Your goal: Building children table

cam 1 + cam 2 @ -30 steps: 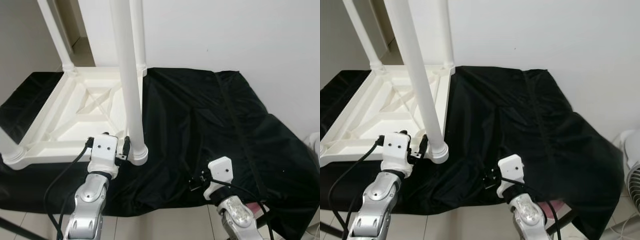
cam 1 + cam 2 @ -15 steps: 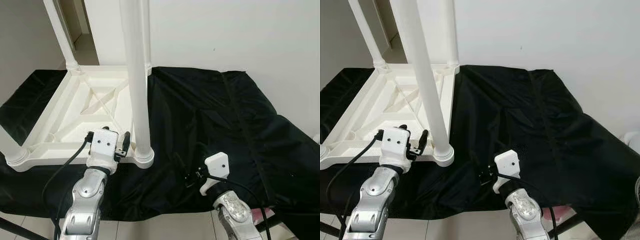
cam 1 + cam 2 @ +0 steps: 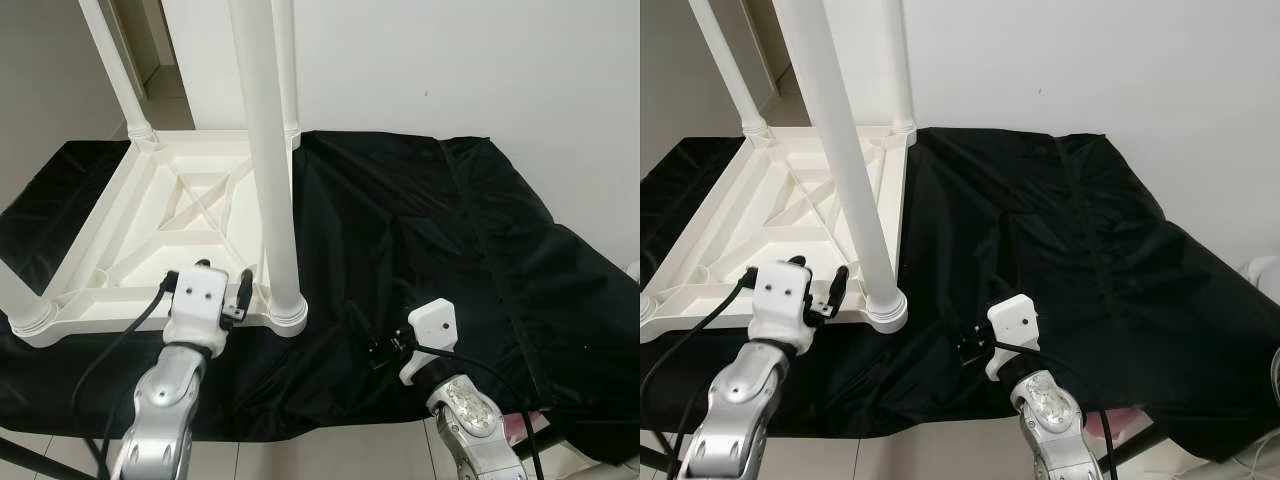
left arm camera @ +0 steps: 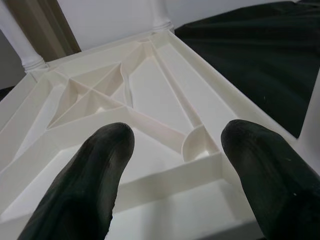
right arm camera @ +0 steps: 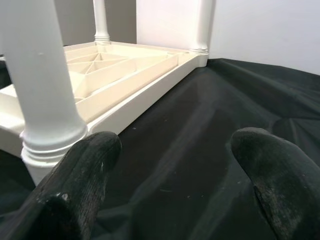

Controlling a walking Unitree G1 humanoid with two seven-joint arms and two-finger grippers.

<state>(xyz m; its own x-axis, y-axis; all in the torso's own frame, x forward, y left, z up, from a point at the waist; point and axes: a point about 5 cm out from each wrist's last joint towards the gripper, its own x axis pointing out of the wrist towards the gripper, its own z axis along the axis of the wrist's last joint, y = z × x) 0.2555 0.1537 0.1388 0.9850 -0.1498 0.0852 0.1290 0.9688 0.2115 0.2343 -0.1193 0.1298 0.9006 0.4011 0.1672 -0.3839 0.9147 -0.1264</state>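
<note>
Left eye view: the white plastic children's table [image 3: 170,215] lies upside down on the black cloth-covered work surface [image 3: 420,230], its ribbed underside up and its round white legs rising out of frame; the nearest leg [image 3: 268,150] stands in its corner socket at about seven o'clock of the scene; the left gripper [image 3: 228,295] hovers over the near rim just beside that socket, fingers spread and holding nothing; a sideways knock from here could, I judge, lever the tall leg and loosen or tip it.

Right eye view: the right gripper [image 3: 965,347] sits low over the cloth at about six o'clock, near the corner but apart from it; the cloth lies in loose folds, so a finger dragging across could snag it and pull the table along; plain white wall [image 3: 1090,70] at twelve o'clock, pale tiled floor [image 3: 940,450] below the near edge, a dim doorway [image 3: 765,45] at eleven.

Left wrist view: the two black fingertips [image 4: 90,175] stand wide apart, released, over the cross-ribbed underside; closing on a thin rib might give a slippery hold.

Right wrist view: the fingers [image 5: 80,175] are parted and empty above the cloth, with the leg's collar just ahead; a blind push could shove the frame.
</note>
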